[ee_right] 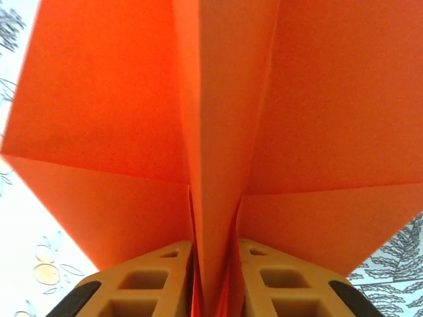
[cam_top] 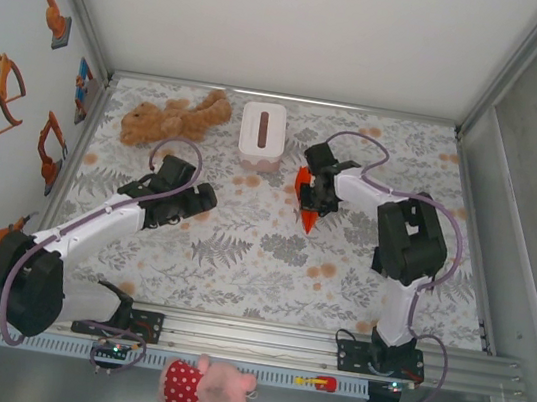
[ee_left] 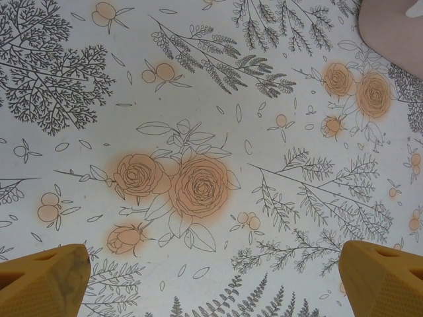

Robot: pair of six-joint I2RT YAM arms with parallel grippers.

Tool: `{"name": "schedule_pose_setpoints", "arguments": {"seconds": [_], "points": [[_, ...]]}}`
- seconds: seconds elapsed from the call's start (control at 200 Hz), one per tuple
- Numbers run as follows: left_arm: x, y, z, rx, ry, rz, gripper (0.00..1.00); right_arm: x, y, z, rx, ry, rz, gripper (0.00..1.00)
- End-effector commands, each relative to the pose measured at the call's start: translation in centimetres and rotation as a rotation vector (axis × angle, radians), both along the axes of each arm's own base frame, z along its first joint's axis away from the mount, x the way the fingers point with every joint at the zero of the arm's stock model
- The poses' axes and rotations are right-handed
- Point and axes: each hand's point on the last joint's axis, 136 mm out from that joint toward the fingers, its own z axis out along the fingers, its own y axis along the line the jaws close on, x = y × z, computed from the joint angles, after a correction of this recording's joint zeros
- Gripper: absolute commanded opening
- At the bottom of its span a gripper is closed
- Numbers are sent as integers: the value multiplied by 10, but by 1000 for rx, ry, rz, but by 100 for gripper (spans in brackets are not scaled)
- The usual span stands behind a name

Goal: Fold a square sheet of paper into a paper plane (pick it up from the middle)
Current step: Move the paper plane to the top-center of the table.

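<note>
I saw the paper plane (ee_right: 218, 132) bright orange, wings flared off a sharp centre ridge, right gripper (ee_right: 215, 267) opened around that ridge, left gripper (ee_left: 215, 284) stood spread

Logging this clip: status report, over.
Left gripper open over bare tablecloth. Right gripper opening around paper plane's centre ridge. Tissue box, teddy bear stand clear.

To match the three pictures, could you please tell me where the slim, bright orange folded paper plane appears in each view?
Top external: the orange paper plane sits right of centre, at the right gripper.
Left wrist: the open left gripper hangs over the floral tablecloth.
Right wrist: the plane spreads its wings across the top, its ridge between the yellow fingers.
Shared landmark: the floral tablecloth.
</note>
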Motion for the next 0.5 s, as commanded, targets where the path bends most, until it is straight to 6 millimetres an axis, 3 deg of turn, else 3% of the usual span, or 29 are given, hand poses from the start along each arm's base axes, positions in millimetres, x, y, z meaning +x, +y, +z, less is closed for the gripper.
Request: {"name": "schedule_pose_setpoints", "arguments": {"seconds": [0.0,0.19,0.496], "points": [[-6,7,-6,30,23,-8,96,-5,-5,-1,-33,33,11,25],[-5,5,-6,25,20,-11,96,-8,-7,-6,-53,44,15,36],[-5,4,-11,29,36,-15,96,-7,-24,-29,-170,54,-15,41]]}}
